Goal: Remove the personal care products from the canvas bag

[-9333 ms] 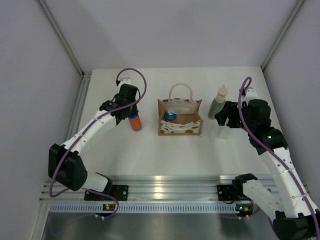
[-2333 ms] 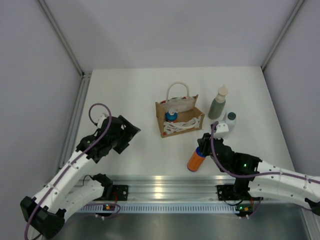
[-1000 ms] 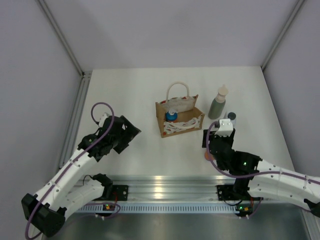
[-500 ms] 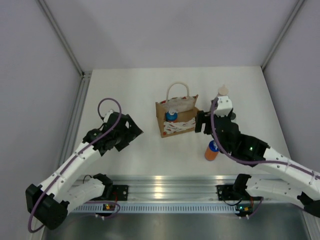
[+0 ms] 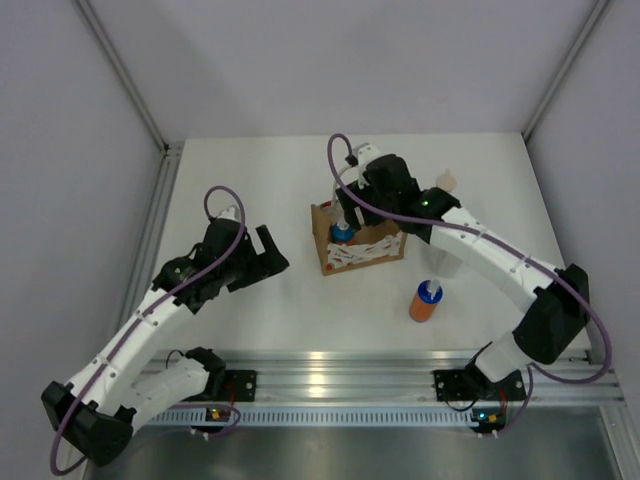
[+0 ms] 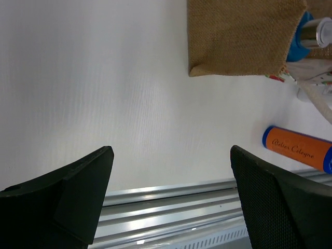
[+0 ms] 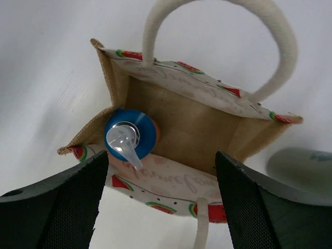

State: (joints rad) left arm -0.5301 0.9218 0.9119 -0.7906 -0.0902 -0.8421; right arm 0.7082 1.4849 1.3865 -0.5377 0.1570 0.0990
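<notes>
Our right pincer (image 7: 161,202) hangs wide and empty straight over the canvas bag (image 7: 207,129) mid-table. A blue-topped bottle (image 7: 130,136) stands upright in one corner of it, pump up, closer to one finger. Our left pincer (image 6: 171,153), also wide, sits well apart.

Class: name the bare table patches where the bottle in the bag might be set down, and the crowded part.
Free: the strip between the canvas bag and the front rail, left of the orange bottle; the far left corner behind the left gripper. Crowded: right of the bag, under the right arm, by the grey-green bottle.
</notes>
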